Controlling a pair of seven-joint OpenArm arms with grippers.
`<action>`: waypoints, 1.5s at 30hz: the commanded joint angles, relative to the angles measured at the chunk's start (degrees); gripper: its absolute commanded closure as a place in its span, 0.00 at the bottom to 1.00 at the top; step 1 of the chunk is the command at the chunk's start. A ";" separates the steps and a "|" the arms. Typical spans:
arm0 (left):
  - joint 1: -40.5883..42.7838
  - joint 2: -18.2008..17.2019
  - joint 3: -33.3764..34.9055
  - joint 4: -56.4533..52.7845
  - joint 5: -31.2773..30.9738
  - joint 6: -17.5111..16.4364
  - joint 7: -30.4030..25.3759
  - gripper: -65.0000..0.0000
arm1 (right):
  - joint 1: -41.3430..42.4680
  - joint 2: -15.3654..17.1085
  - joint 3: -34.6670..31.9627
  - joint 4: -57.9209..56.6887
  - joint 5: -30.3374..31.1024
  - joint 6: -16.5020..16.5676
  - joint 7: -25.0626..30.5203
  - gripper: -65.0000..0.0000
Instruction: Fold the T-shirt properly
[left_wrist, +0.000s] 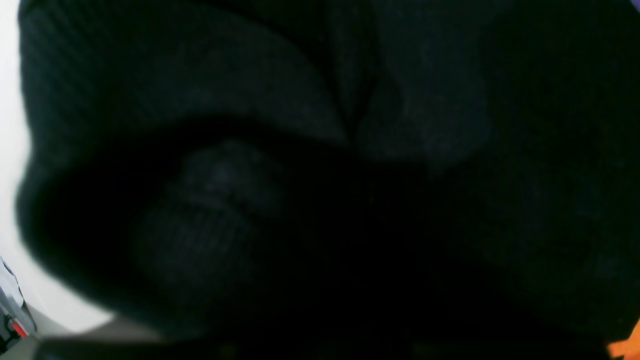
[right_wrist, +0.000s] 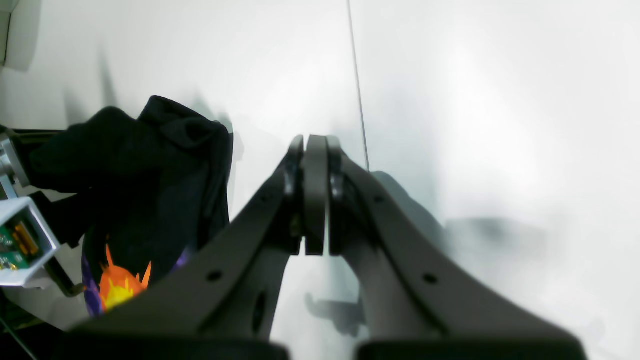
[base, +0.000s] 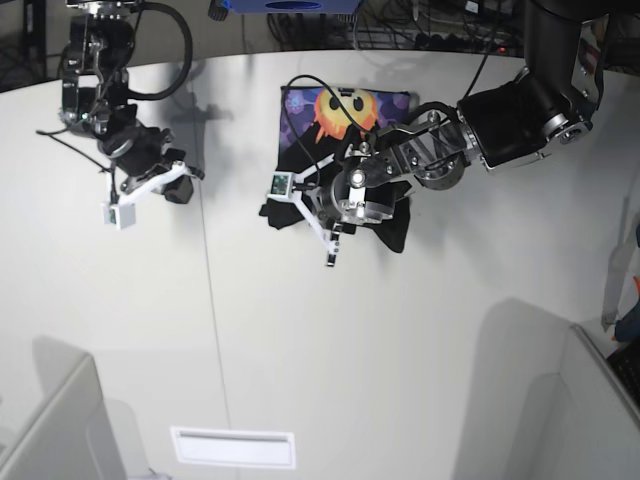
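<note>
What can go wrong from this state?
1. The left gripper sits on the bunched edge of the T-shirt; it may be pinching several layers, so a pull could drag the whole shirt rather than fold it.
2. The left wrist view is filled by black cloth, so that arm works nearly blind.
3. The right gripper is shut, empty and apart from the shirt, so nothing anchors the cloth.

T-shirt (base: 345, 120) on table (base: 400, 350), upper centre of base view, bunched. Left gripper (base: 300, 205) at T-shirt's 7 o'clock edge, buried in cloth folds; left arm (base: 500, 125) reaches in from 3 o'clock, lying over T-shirt's lower half. Right gripper (base: 180, 190) well apart at T-shirt's 9 o'clock, over bare table. Table seam (base: 212, 300) runs 12 to 6 o'clock between right gripper and T-shirt. In right wrist view, T-shirt (right_wrist: 150, 165) at 9 o'clock of right gripper (right_wrist: 315, 145).
</note>
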 joint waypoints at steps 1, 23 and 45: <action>0.36 -1.06 0.08 -0.16 -0.55 -1.39 2.63 1.00 | 0.42 0.45 0.19 0.93 0.67 0.46 0.88 1.00; -5.71 -0.71 -12.58 10.83 -0.55 -1.39 2.63 0.00 | 0.42 0.45 -3.85 1.02 0.76 0.46 1.06 1.00; 34.82 -1.77 -82.82 28.06 -0.64 -1.39 2.11 1.00 | -13.38 8.27 -6.66 10.16 0.49 5.30 5.54 1.00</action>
